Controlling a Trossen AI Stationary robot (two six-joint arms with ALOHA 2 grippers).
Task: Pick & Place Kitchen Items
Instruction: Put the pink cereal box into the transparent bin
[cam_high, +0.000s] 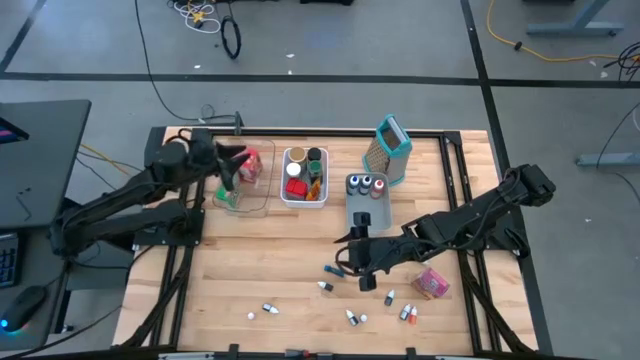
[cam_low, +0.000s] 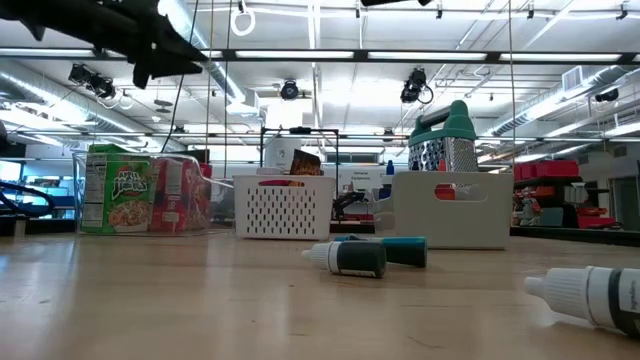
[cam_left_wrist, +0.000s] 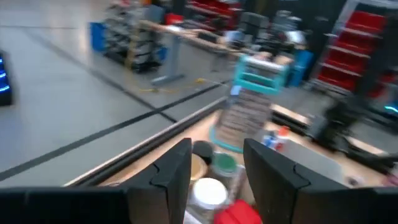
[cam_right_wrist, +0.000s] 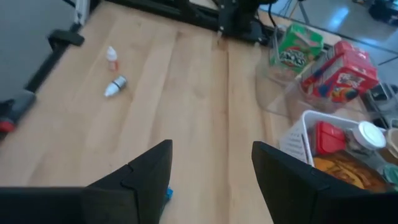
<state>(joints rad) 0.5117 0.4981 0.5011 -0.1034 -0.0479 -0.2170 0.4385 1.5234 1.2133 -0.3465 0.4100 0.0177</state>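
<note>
A: Where do the pincers stand?

B: The left pincer (cam_high: 232, 168) hangs above the clear bin (cam_high: 262, 205), its fingers (cam_left_wrist: 171, 171) parted with nothing between them. The right pincer (cam_high: 352, 256) is high over the middle of the bench (cam_high: 250, 270), also open and empty, just in front of the grey bin (cam_high: 366, 209).

A: How much seems done?

B: A good part, one would judge. The clear bin holds a green packet (cam_right_wrist: 297, 45) and a red packet (cam_right_wrist: 339, 73). The white bin (cam_high: 304, 177) holds several jars and cups, among them a red jar (cam_right_wrist: 326, 137) and a white lid (cam_right_wrist: 372, 134); the exact count cannot be told. The grey bin shows three small round tops.

A: And what is left?

B: One pink packet (cam_high: 432, 283) near the right arm, one teal-capped dark bottle (cam_low: 352, 258) by the right pincer, and about eight tiny bottles scattered along the front of the bench, for example a white bottle (cam_high: 269, 308). The grater (cam_high: 390, 150) stands behind the grey bin.
</note>
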